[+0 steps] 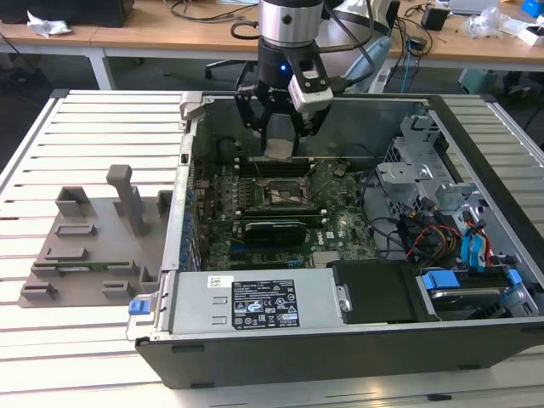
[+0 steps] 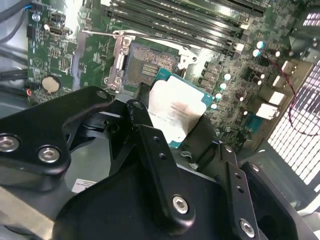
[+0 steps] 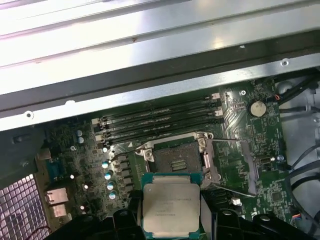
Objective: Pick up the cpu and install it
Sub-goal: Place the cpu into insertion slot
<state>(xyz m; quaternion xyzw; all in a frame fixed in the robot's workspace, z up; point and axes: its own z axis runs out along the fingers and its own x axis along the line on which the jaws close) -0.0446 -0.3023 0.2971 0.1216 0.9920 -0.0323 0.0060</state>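
Cpu (image 3: 170, 206), matt silver metal top; hand (image 2: 175, 116), smooth black; case (image 3: 150, 45), bare grey metal

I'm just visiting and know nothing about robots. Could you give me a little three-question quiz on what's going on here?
1. True or false: the cpu already sits in the socket.
2. What does the gripper hold? A) a cable B) the cpu C) a memory stick
3. Fill in: in the exterior view, the grey fixture lies on the computer case's ___ side (that view's left or right).
Key: 1 false, the socket is empty and the gripper holds the cpu clear of it; 2 B; 3 left.
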